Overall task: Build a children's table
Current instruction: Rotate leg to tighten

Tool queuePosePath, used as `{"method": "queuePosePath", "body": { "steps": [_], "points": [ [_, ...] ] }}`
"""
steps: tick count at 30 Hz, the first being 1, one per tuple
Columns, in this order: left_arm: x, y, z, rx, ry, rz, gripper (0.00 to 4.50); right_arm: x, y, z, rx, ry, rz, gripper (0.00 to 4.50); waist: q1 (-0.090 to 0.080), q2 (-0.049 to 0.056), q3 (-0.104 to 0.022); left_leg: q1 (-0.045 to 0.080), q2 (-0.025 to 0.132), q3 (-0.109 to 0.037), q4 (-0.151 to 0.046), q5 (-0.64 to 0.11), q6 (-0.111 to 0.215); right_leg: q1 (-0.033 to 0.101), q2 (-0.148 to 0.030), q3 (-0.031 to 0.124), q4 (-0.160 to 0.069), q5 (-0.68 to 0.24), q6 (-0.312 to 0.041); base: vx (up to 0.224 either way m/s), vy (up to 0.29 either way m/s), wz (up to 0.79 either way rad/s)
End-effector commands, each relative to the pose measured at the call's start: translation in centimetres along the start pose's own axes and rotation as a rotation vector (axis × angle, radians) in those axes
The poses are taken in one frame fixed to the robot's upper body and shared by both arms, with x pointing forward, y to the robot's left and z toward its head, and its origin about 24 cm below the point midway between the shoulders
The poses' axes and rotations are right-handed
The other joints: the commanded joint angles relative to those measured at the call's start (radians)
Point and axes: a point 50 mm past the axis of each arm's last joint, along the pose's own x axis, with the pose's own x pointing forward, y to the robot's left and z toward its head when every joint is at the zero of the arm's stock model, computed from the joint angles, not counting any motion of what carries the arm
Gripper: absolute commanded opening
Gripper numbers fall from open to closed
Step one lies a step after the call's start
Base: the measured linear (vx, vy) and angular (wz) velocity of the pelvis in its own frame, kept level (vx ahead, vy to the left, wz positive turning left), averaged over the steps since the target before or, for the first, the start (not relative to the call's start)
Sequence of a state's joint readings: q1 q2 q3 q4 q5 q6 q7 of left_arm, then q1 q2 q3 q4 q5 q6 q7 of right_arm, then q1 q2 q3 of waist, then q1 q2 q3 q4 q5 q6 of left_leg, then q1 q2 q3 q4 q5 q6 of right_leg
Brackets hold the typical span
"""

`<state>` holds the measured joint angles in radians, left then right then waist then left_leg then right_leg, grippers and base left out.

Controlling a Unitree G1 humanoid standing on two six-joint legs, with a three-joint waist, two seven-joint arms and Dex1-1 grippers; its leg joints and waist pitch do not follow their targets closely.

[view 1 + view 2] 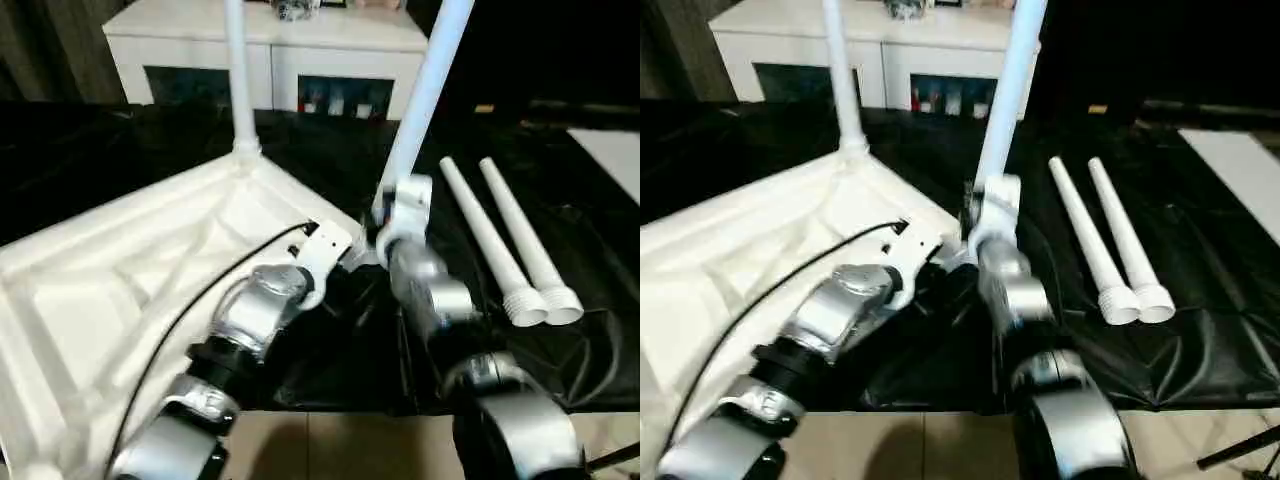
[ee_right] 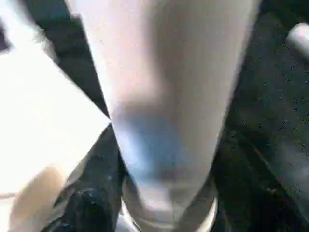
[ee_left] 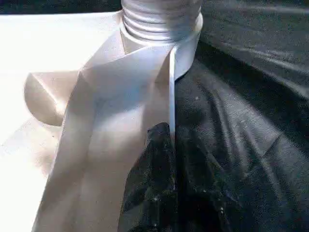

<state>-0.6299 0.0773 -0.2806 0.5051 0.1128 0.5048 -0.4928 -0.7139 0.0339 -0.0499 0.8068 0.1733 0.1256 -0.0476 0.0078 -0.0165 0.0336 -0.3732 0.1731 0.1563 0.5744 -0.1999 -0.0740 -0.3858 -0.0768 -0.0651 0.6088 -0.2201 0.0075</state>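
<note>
black-draped counter point(image 1: 560, 370), white cabinet point(image 1: 270, 50) behind. right hand point(image 1: 392, 225) pinching 2nd leg point(image 1: 425, 90) w/ base in tabletop point(image 1: 120, 290) corner socket, prob seating it. left hand point(image 3: 159, 145) braces rim beside it; grip can't tell.

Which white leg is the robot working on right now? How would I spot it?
Find the big white tabletop lying upside down on the black cloth. At its near corner, beside the right arm, one leg stands leaning. The far-corner leg stands straight, and two more legs lie flat.

A: Arm positions?
B: Both silver forearms reach forward, converging; left gripper point(image 1: 335, 245) and right gripper point(image 1: 385, 215) lie close together.
A: Finger state?
B: Nearly closed for both.
</note>
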Motion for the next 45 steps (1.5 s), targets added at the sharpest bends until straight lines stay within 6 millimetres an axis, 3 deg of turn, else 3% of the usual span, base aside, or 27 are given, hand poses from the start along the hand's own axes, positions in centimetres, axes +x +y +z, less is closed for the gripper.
{"method": "queuePosePath", "body": {
  "steps": [1,4,5,6,7,9,10,13,14,16,19,25,28,33,37,38,45],
  "points": [
    [-1.0,1.8,0.3,0.061,-0.034,0.051,0.00,-0.5,-2.3,-1.1,0.011,0.069,-0.024,2.87,0.006,0.003,-0.050,0.001,0.056,-0.011,-0.076,-0.203,0.023,0.037,-0.071,0.053,-0.080,-0.105,-0.181,0.000,0.000,0.00],
    [-1.5,2.1,0.5,0.108,-0.056,0.015,0.00,-1.2,-2.6,0.0,-0.010,0.041,0.050,3.08,0.012,0.008,-0.051,-0.003,0.053,-0.005,-0.062,-0.041,0.076,0.049,-0.068,0.051,-0.061,0.106,-0.232,0.017,-0.001,-0.01],
    [-1.8,2.1,0.6,0.142,-0.075,-0.019,0.00,-1.7,-2.8,0.5,-0.034,0.033,0.105,3.24,0.016,0.008,-0.059,-0.002,0.052,-0.002,-0.056,-0.002,0.099,0.051,-0.067,0.051,-0.051,0.190,-0.252,0.000,0.000,0.00],
    [-1.8,2.1,0.6,0.149,-0.079,-0.027,0.00,-1.9,-2.9,0.5,-0.039,0.032,0.117,3.24,0.016,0.008,-0.059,-0.002,0.052,-0.002,-0.056,-0.002,0.099,0.051,-0.067,0.051,-0.051,0.190,-0.252,0.000,0.000,0.00],
    [-2.0,2.1,0.7,0.169,-0.090,-0.048,0.00,-2.2,-3.0,0.7,-0.053,0.030,0.149,3.44,0.026,0.007,-0.058,-0.003,0.050,0.001,-0.050,0.042,0.137,0.052,-0.064,0.050,-0.044,0.293,-0.260,0.000,0.000,0.00],
    [-2.9,1.8,0.8,0.257,-0.130,-0.158,0.00,-3.7,-4.0,1.1,-0.133,0.026,0.261,3.51,0.035,0.008,-0.057,0.001,0.053,0.003,-0.048,0.034,0.154,0.053,-0.064,0.050,-0.046,0.287,-0.261,0.000,0.000,0.00],
    [-3.4,1.6,0.6,0.305,-0.142,-0.228,0.00,-4.8,-4.4,1.1,-0.184,0.041,0.343,3.59,0.037,0.017,-0.058,0.002,0.057,0.003,-0.048,0.031,0.158,0.051,-0.066,0.051,-0.042,0.296,-0.266,0.000,0.000,0.00],
    [-4.0,1.6,0.2,0.340,-0.122,-0.284,0.00,-6.2,-4.7,0.8,-0.216,0.086,0.468,3.80,0.042,0.019,-0.058,0.007,0.057,0.006,-0.045,0.027,0.157,0.050,-0.062,0.051,-0.040,0.291,-0.279,0.000,0.000,0.00],
    [-4.6,1.6,-0.3,0.362,-0.107,-0.350,0.00,-7.7,-5.2,0.2,-0.290,0.141,0.606,4.05,0.049,0.022,-0.053,0.006,0.063,0.004,-0.047,0.009,0.147,0.051,-0.064,0.051,-0.042,0.264,-0.284,0.000,0.000,0.00],
    [-4.9,1.4,-0.4,0.369,-0.108,-0.391,0.00,-8.3,-5.3,-0.1,-0.324,0.162,0.656,4.12,0.049,0.019,-0.053,0.005,0.061,0.006,-0.046,-0.007,0.140,0.053,-0.065,0.052,-0.042,0.247,-0.285,0.000,0.000,0.00],
    [-5.7,1.1,-0.7,0.377,-0.109,-0.484,0.00,-9.2,-6.0,-0.5,-0.371,0.198,0.722,4.46,0.047,0.013,-0.047,0.003,0.060,0.008,-0.049,-0.064,0.118,0.051,-0.067,0.054,-0.047,0.150,-0.294,0.000,0.000,0.00],
    [-6.2,1.7,-0.9,0.395,-0.100,-0.527,0.00,-9.2,-7.0,-0.8,-0.459,0.242,0.757,4.46,0.049,0.019,-0.043,0.013,0.063,0.011,-0.050,-0.135,0.074,0.039,-0.067,0.057,-0.056,0.007,-0.284,0.000,0.000,0.00],
    [-6.3,1.8,-0.9,0.399,-0.097,-0.533,0.00,-8.9,-6.7,-0.1,-0.411,0.194,0.776,4.46,0.047,0.018,-0.045,0.009,0.062,0.010,-0.049,-0.123,0.071,0.042,-0.066,0.056,-0.052,0.020,-0.284,0.000,0.000,0.00],
    [-6.4,2.0,-0.9,0.406,-0.094,-0.530,0.00,-8.5,-6.5,0.1,-0.409,0.176,0.788,4.46,0.051,0.018,-0.052,0.009,0.059,0.012,-0.041,-0.065,0.093,0.043,-0.064,0.056,-0.042,0.108,-0.294,0.000,0.000,0.00],
    [-6.3,2.0,-0.8,0.406,-0.096,-0.531,0.00,-8.3,-6.1,-0.3,-0.393,0.177,0.824,4.46,0.052,0.016,-0.053,0.007,0.057,0.012,-0.038,-0.059,0.109,0.045,-0.065,0.055,-0.040,0.113,-0.301,0.000,0.000,0.00],
    [-6.2,2.0,-0.8,0.406,-0.097,-0.530,0.00,-8.2,-6.0,-0.5,-0.396,0.184,0.830,4.20,0.052,0.016,-0.054,0.008,0.058,0.012,-0.037,-0.058,0.108,0.045,-0.065,0.055,-0.039,0.113,-0.302,0.000,0.000,0.00],
    [-6.1,1.9,-0.9,0.400,-0.100,-0.528,0.00,-7.3,-5.3,-0.9,-0.372,0.174,0.834,3.72,0.052,0.015,-0.054,0.007,0.057,0.013,-0.035,-0.064,0.107,0.045,-0.064,0.054,-0.037,0.099,-0.306,0.000,0.000,0.00]
  ]
}}
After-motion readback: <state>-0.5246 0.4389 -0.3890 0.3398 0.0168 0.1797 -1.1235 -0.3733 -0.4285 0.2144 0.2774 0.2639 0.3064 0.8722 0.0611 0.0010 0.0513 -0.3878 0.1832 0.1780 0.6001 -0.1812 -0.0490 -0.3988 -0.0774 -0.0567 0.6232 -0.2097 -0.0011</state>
